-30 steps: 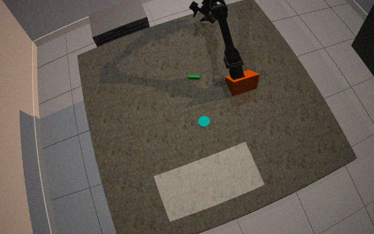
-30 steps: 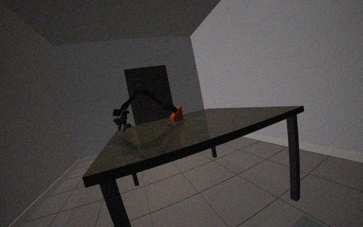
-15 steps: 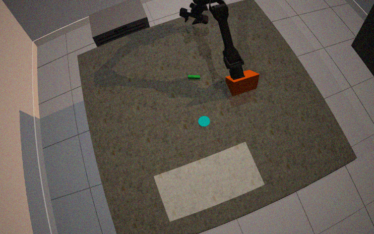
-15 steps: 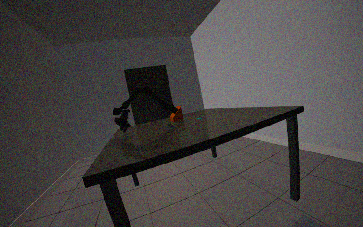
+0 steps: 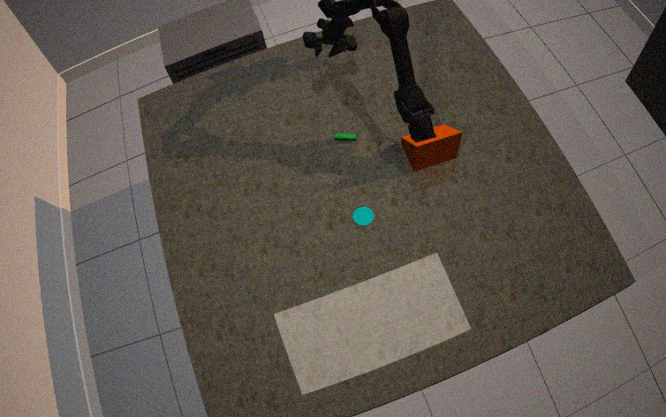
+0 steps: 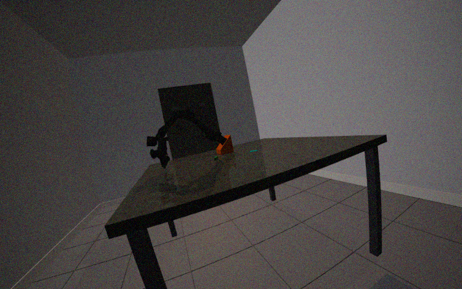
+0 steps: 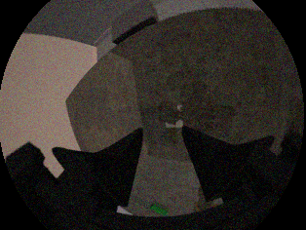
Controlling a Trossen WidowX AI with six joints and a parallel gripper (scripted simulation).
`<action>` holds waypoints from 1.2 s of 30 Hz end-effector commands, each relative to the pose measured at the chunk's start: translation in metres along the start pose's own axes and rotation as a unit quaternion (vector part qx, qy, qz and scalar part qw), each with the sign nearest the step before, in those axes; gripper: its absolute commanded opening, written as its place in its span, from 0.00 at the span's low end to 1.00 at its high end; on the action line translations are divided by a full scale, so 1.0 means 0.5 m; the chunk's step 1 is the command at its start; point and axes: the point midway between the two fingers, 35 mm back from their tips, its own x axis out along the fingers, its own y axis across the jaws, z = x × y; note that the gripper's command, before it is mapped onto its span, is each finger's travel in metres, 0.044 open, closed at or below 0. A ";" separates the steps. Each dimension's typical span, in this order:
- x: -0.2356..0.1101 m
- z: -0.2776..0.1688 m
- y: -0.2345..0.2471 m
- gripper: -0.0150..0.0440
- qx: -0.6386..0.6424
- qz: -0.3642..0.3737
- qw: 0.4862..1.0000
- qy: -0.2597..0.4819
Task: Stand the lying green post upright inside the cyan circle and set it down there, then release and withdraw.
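Observation:
The green post (image 5: pixel 344 137) (image 6: pixel 215 158) lies flat on the table top, left of the orange arm base (image 5: pixel 432 146) (image 6: pixel 225 147). It shows as a small green speck at the bottom of the wrist view (image 7: pixel 157 209). The cyan circle (image 5: pixel 363 216) (image 6: pixel 253 150) lies on the table nearer the front, empty. My gripper (image 5: pixel 329 46) (image 6: pixel 160 157) (image 7: pixel 162 130) hangs high in the air at the table's far edge, well away from the post. Its fingers stand apart with nothing between them.
A pale rectangular patch (image 5: pixel 372 319) marks the table near its front edge. A grey cabinet (image 5: pixel 211 36) stands beyond the far edge, close to the gripper. A dark panel (image 6: pixel 189 116) stands behind the arm. The tiled floor surrounds the table.

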 end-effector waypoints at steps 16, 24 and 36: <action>0.020 -0.217 0.110 0.65 -0.128 -0.043 0.984 0.119; 0.006 -0.319 0.140 0.65 -0.194 -0.065 0.965 0.167; -0.030 -0.441 0.160 0.65 -0.281 -0.095 0.930 0.216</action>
